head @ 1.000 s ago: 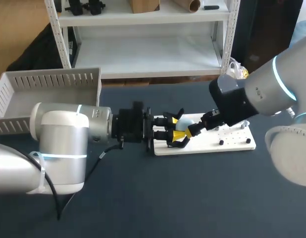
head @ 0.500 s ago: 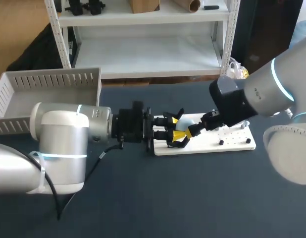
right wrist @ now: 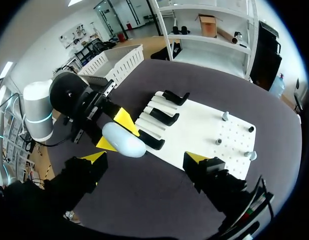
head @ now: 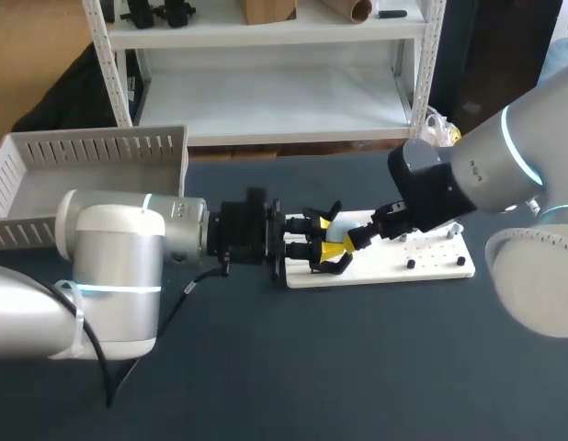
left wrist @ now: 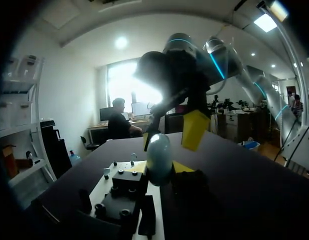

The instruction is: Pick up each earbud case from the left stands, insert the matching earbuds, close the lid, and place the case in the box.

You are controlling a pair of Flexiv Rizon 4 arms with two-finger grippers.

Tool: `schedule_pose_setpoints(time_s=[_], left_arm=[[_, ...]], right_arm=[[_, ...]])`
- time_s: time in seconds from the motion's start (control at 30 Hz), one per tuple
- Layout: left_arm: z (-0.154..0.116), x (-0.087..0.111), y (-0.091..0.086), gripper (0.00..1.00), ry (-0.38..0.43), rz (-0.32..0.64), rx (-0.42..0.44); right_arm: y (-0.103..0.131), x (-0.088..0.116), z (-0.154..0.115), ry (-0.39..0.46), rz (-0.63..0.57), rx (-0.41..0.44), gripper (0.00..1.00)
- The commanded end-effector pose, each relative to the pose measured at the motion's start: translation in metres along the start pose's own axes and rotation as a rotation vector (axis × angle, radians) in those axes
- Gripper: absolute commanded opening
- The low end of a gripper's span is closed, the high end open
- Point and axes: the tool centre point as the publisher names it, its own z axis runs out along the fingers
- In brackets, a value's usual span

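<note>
The left gripper pinched the pale blue earbud case from 2 sides, with 1 yellow tip pressed to each flank. It held the case over the stand end of the white board. The black stands lay just below and beside this gripper. In the left wrist view they sat under the held case, apart from it.

The right gripper faced the left one from the opposite side, its 2 fingers spread wide. The case sat ahead of it, within the gap between those fingers but much nearer 1 of them. The far finger was well clear of the case. Whether the near tip touched the case could not be told. From the left wrist view, 1 of the right gripper's yellow tips hung just above and beside the case, with a sliver of space between them.

Small pegs stood on the other end of the board, ahead of the right gripper and well apart from the case. The pale slotted box sat on the dark table behind the left arm, well apart from both grippers.
</note>
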Motion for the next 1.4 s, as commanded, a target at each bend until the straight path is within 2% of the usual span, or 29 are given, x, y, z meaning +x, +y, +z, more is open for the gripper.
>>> schedule_pose_setpoints(time_s=[0.03, 0.77, 0.93, 1.1, 1.27, 1.4], left_arm=[[0.001, 0.001, 0.0, 0.0, -0.004, 0.002, -0.004], [0.001, 0.001, 0.0, 0.0, -0.004, 0.002, -0.004], [0.001, 0.001, 0.0, 0.0, -0.004, 0.002, -0.004], [0.001, 0.001, 0.0, 0.0, -0.004, 0.002, -0.004], [0.001, 0.001, 0.0, 0.0, -0.004, 0.002, -0.004], [0.001, 0.001, 0.0, 0.0, -0.004, 0.002, -0.004]], right_arm=[[-0.001, -0.003, 0.003, -0.002, 0.004, 0.004, 1.0], [-0.007, -0.015, -0.002, -0.013, 0.001, 0.037, 1.0], [-0.007, -0.026, -0.006, -0.025, -0.015, 0.05, 1.0], [-0.008, -0.043, -0.021, -0.071, -0.029, 0.069, 1.0], [-0.02, -0.055, -0.043, -0.11, -0.079, 0.156, 1.0], [-0.048, -0.06, -0.072, -0.125, -0.092, 0.263, 1.0]])
